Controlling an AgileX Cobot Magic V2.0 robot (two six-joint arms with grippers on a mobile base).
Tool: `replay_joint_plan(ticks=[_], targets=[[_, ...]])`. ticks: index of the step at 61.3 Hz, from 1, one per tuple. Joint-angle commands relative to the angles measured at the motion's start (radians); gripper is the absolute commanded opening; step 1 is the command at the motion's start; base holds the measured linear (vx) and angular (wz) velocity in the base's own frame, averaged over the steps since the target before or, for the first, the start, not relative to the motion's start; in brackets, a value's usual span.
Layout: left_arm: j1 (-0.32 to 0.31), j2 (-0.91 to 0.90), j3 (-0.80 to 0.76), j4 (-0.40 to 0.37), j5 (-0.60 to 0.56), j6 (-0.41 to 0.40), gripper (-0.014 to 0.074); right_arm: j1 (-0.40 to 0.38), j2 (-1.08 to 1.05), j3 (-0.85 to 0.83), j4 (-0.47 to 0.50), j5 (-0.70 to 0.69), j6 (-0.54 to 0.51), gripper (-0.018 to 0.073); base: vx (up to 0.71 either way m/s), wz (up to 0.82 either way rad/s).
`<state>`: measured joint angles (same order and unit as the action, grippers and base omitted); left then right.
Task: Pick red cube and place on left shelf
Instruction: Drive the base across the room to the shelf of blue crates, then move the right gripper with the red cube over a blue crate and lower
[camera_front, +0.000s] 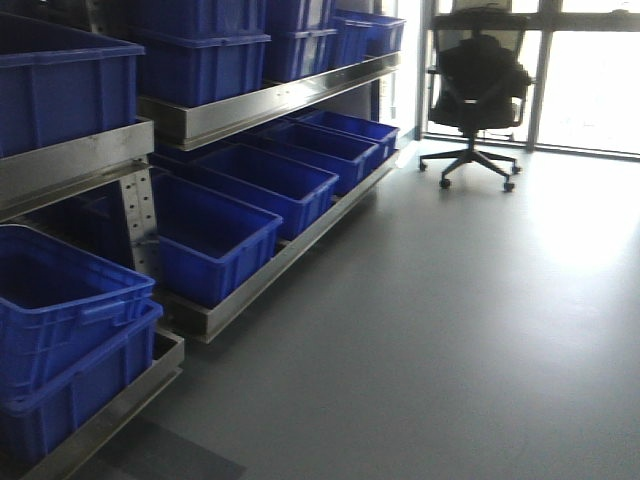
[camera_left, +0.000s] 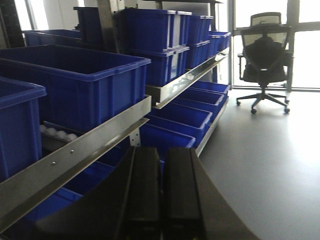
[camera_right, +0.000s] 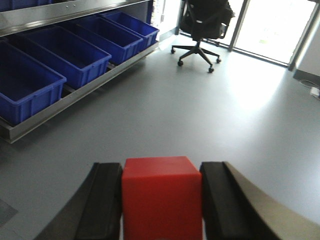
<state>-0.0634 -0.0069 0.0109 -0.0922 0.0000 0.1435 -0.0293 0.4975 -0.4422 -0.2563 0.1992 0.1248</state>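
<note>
The cube (camera_right: 160, 192) is pinched between the two black fingers (camera_right: 102, 200) of the right gripper (camera_right: 161, 212). It is held above the floor (camera_right: 225, 115), well out from the shelf (camera_front: 250, 105). Its red top face is seen whole, and each side is touched by a finger.

The left gripper (camera_left: 161, 200) is seen with its fingers pressed together, only a thin slit left between them. It is pointed along the front of the shelf, near the upper rail (camera_left: 75, 155).

The shelf is filled with blue bins (camera_front: 215, 235) on both levels. On the lower level a row of open bins is set end to end, and only bare blue bottoms are shown inside those that can be looked into. On the upper level the bins are stacked two high at the far end, and their insides are hidden. Small white rollers (camera_left: 56, 133) are glimpsed just behind the upper rail, under a bin.

A black chair (camera_front: 478, 80) is stood beyond the far end of the shelf.
</note>
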Motion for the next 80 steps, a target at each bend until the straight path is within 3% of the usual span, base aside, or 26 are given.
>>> replay_joint_plan(ticks=[1,43,80], targets=[[-0.003,0.008,0.022,-0.006,-0.083,0.001,0.0106,-0.002,0.004,-0.032,-0.014,-0.083,-0.004,0.0049,0.55,0.50],[-0.003,0.007,0.022,-0.006,-0.083,0.001,0.0106,-0.002,0.004,-0.032,-0.014,-0.083,-0.004,0.0049,0.43,0.60],[-0.003,0.007,0.022,-0.006,-0.083,0.001,0.0106,-0.002,0.004,-0.032,-0.014,-0.083,-0.004,0.0049,0.12,0.64]])
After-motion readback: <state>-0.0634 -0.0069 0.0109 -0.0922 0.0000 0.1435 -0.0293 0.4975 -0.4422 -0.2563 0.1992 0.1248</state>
